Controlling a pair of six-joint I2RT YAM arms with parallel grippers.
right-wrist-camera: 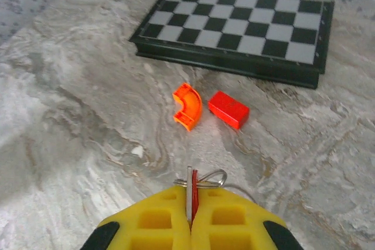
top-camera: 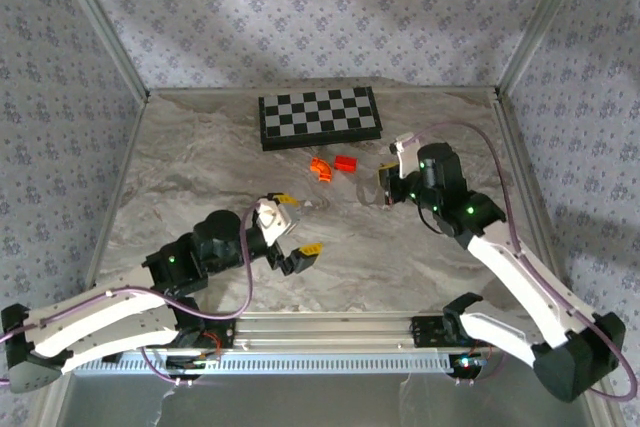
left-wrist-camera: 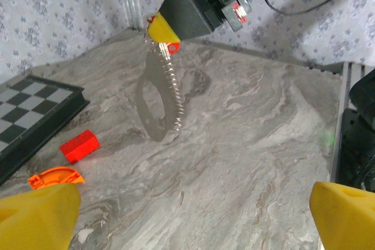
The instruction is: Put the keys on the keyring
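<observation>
The right gripper [top-camera: 385,182] is a little right of the middle of the marble-patterned table [top-camera: 180,177], its yellow fingers pressed together on the tiny red-orange key [right-wrist-camera: 194,187], with a thin pale sliver clamped beside it. The keyring [left-wrist-camera: 170,86] hangs from the same pinch as a pale coiled chain. Just beyond it to the left lie an orange curved piece [right-wrist-camera: 187,106] and a red block [right-wrist-camera: 228,109], near each other but apart, and further off the checkerboard [right-wrist-camera: 234,27] lies flat by the back wall. Nothing lies between the two grippers on the bare table. The left gripper [top-camera: 297,225] is nearer and to the left, well apart from the right one, its jaws wide and holding nothing. From the left wrist the right gripper [left-wrist-camera: 164,30] is seen from the side, so the chain's full drop and the flat grey looped piece hanging beside it are plain, with the key [left-wrist-camera: 171,47] right at the fingertip; whether the lower end touches the table cannot be told. The right wrist looks over its own closed fingers [right-wrist-camera: 158,221], so there the keyring [right-wrist-camera: 211,175] is just a small wire loop past the tips. From above, key and ring are too small to make out, and whether the key is threaded on cannot be told
</observation>
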